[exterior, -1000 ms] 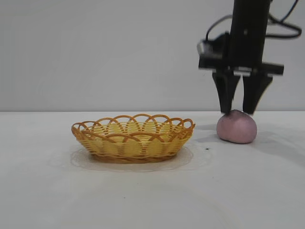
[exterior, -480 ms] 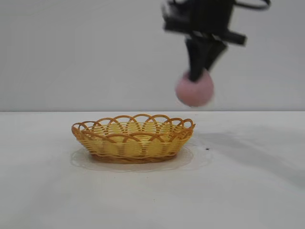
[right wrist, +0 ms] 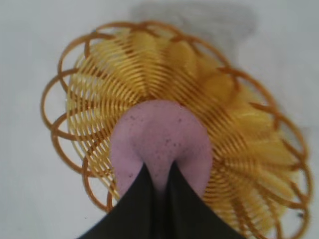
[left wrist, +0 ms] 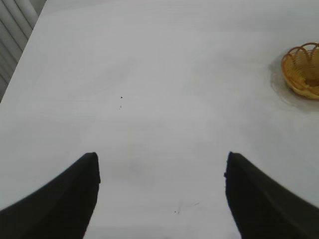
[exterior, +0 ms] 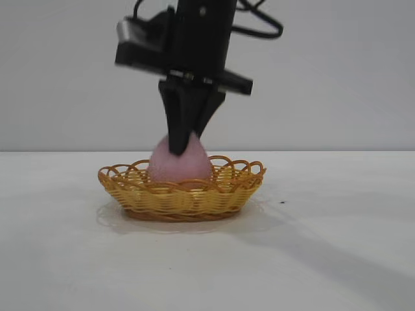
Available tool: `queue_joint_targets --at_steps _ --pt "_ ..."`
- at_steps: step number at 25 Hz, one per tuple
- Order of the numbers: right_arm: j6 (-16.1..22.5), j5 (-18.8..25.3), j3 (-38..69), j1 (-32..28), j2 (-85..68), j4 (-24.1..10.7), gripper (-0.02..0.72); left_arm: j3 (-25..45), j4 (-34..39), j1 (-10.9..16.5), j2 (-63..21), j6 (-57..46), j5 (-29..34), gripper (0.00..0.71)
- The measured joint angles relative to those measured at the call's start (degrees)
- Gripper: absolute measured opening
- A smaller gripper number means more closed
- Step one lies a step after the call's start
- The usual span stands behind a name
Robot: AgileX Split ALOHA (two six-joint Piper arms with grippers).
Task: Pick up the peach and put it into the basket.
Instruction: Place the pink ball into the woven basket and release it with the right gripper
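Wicker basket (exterior: 182, 192) under my right gripper (exterior: 182, 150), jaws pinched on peach (exterior: 179, 164) tip. Peach low inside basket, about centre, slightly toward nine o'clock. Settle fruit first, then part jaws, lift straight. Left gripper (left wrist: 159, 199) parked, jaws spread, over bare worktop (left wrist: 149, 74).

No writing, label or number can be read — anywhere.

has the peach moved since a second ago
Yes. In the exterior view the peach has gone from the table right of the basket, up and leftward, into the basket, with the right gripper pinching its top.
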Motion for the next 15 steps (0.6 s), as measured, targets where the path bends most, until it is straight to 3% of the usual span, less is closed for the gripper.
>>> queue_joint_targets --at_steps 1,4,7,11,12,15 --pt "0.4 -0.4 0.0 0.0 0.3 -0.1 0.062 0.0 0.0 0.0 0.0 0.0 0.0 0.516" --pt "0.7 -1.7 0.0 0.0 -0.1 -1.8 0.297 0.0 0.0 0.0 0.0 0.0 0.0 0.516" --pt "1.3 -2.5 0.0 -0.2 -2.0 -4.5 0.461 0.0 0.0 0.0 0.0 0.0 0.0 0.516" --pt "4.9 -2.6 0.0 -4.4 -5.5 -7.0 0.470 0.0 0.0 0.0 0.0 0.0 0.0 0.516" --pt "5.5 -2.6 0.0 -6.6 -5.9 -7.2 0.512 0.0 0.0 0.0 0.0 0.0 0.0 0.516" --pt "6.6 -1.8 0.0 -13.8 -6.0 -7.9 0.496 0.0 0.0 0.0 0.0 0.0 0.0 0.516"
